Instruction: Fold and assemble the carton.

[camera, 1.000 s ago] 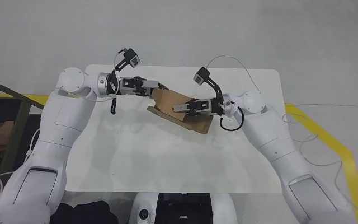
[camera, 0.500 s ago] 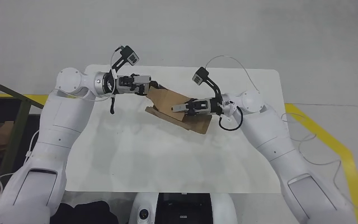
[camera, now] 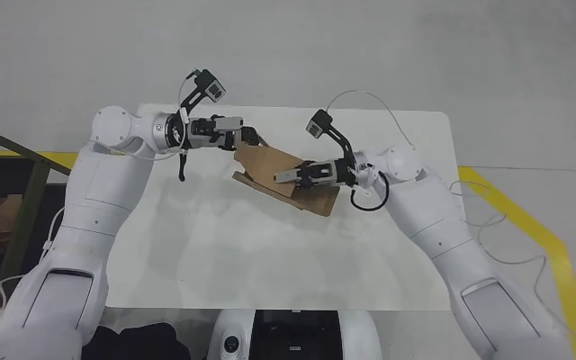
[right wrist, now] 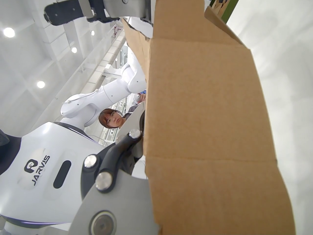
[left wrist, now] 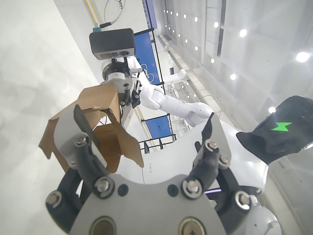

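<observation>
A brown cardboard carton point(camera: 277, 173), partly opened with loose flaps, is held tilted above the middle of the white table point(camera: 216, 261). My right gripper point(camera: 292, 173) is shut on one of its side walls; in the right wrist view the wide panel point(right wrist: 207, 123) hides one finger, and the other finger point(right wrist: 135, 128) lies against the panel's edge. My left gripper point(left wrist: 144, 118) is open wide at the carton's open end point(left wrist: 97, 106). One of its fingers point(left wrist: 82, 123) lies against a flap, the other point(left wrist: 210, 128) is in free air.
The carton hangs over the back half of the table. A yellow floor line point(camera: 504, 193) runs past the right side, and a green frame point(camera: 27, 180) stands at the left edge.
My left gripper has opened wide and risen slightly. The carton and my right gripper have shifted a little to the left.
</observation>
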Robot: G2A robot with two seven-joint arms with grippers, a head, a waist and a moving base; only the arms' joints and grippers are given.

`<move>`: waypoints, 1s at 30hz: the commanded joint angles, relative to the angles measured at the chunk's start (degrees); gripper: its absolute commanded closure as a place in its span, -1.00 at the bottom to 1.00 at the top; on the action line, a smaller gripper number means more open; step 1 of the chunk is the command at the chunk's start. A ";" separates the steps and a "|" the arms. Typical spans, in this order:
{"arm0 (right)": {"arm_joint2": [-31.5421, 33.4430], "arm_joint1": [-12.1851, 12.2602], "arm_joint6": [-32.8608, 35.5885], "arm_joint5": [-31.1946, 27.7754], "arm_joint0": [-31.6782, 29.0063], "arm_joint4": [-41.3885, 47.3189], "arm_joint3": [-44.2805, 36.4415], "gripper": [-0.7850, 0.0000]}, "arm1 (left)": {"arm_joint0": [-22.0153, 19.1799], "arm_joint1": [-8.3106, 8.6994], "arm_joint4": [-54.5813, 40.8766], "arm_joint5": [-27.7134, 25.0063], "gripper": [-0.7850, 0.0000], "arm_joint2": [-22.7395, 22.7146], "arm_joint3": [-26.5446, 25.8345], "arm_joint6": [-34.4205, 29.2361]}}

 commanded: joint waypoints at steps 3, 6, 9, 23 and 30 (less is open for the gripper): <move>-0.45 -0.21 0.29 0.14 0.18 -0.08 0.14 1.00 | -0.27 -0.02 -0.17 -0.27 -1.00 -0.26 -0.07 -0.08; -0.87 -0.43 0.54 0.11 0.37 0.00 0.27 1.00 | -0.40 -0.04 -0.17 -0.22 -1.00 -0.33 -0.13 0.02; -1.33 -0.67 0.94 0.01 0.64 0.02 0.35 1.00 | -0.60 -0.18 -0.16 -0.06 -1.00 0.10 -0.21 0.08; -2.21 -1.46 3.61 -0.80 1.50 1.62 0.94 1.00 | -2.69 -1.28 -0.79 0.21 -1.00 3.03 2.37 -0.71; -2.76 -1.84 4.51 -0.89 1.94 1.72 1.07 1.00 | -3.41 -1.71 -1.41 0.66 -1.00 3.94 3.74 -1.62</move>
